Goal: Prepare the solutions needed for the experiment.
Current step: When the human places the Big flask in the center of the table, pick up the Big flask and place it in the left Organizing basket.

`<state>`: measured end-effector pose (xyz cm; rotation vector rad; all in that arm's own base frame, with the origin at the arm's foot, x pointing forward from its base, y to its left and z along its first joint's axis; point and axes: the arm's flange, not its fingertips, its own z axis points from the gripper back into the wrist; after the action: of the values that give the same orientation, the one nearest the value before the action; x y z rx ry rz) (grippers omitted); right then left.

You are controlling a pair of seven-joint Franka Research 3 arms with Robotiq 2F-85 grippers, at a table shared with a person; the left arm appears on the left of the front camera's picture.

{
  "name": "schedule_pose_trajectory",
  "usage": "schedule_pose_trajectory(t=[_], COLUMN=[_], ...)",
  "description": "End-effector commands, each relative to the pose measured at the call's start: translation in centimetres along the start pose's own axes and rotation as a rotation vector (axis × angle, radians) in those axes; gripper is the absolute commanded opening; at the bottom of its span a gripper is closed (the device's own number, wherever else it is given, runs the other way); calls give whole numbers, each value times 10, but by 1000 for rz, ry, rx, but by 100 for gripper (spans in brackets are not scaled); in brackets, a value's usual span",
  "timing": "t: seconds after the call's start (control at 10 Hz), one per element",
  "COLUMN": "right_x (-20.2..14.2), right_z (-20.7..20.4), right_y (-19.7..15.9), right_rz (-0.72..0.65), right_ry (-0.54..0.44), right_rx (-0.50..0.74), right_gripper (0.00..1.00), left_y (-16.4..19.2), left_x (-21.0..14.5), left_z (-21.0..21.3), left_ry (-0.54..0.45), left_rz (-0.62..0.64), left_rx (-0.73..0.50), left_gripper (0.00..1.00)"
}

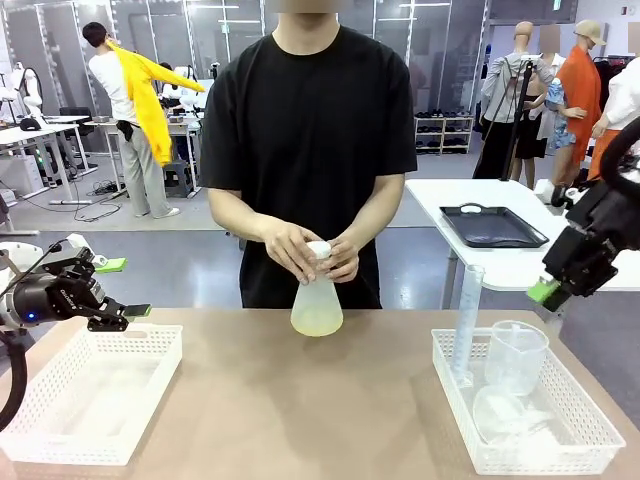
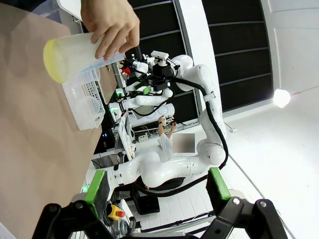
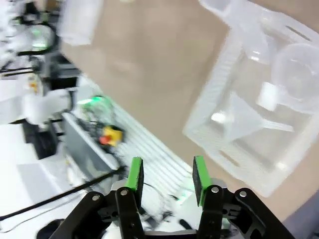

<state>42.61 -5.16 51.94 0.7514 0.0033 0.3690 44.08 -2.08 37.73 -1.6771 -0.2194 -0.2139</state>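
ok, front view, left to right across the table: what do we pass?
Left white basket → conical flask holding pale yellow-green liquid, gripped by the person's hands → graduated cylinder → clear measuring beaker; the last two stand in the right white basket.

Grey floor point(image 1: 200, 255), glass partitions point(image 1: 420, 40), white side table point(image 1: 450, 192) beyond brown tabletop point(image 1: 300, 400).

Two tools point(image 2: 157, 191) point(image 3: 167, 174), two white baskets point(image 1: 150, 400) point(image 1: 445, 375), one flask point(image 1: 316, 305), one cylinder point(image 1: 466, 320), one beaker point(image 1: 515, 355), one funnel point(image 1: 500, 412), one black tray point(image 1: 492, 226).
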Motion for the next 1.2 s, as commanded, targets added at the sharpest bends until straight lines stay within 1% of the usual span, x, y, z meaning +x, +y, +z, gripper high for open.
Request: schedule_pose_trajectory(t=[0.0, 0.1, 0.2, 0.4, 0.5, 0.6, 0.7, 0.8, 0.9, 1.0, 1.1], right_x=[9, 12, 12, 11, 8, 5, 1, -2, -4, -6, -8], right_z=[-8, -11, -11, -12, -13, -13, -14, -15, -17, -17, -17], right_y=[-12, -20, -24, -30, -32, -34, -36, -36, -35, -35, -36], right_rz=[-87, -120, -126, -183, -232, -281, -300, -312, -313, -317, -322], right_ry=[-80, -125, -142, -171, -187, -200, -233, -238, -249, -267, -277], right_rx=[308, 413, 475, 563, 583, 598, 616, 620, 632, 638, 645], right_gripper=[52, 52, 52, 52, 52, 59, 71, 79, 91, 99, 100], left_y=[-3, -3, -3, -3, -3, -3, -3, -3, -3, -3, -3], left_x=[0, 0, 0, 0, 0, 0, 0, 0, 0, 0, 0], left_z=[-2, -2, -2, -2, -2, -2, -2, -2, -2, -2, -2], left_ry=[-7, -7, -7, -7, -7, -7, -7, -7, -7, -7, -7], left_rz=[-5, -5, -5, -5, -5, -5, -5, -5, -5, -5, -5], left_rx=[-8, -8, -8, -8, -8, -8, -8, -8, -8, -8, -8], left_gripper=[100, 100, 100, 100, 100, 100, 100, 100, 100, 100, 100])
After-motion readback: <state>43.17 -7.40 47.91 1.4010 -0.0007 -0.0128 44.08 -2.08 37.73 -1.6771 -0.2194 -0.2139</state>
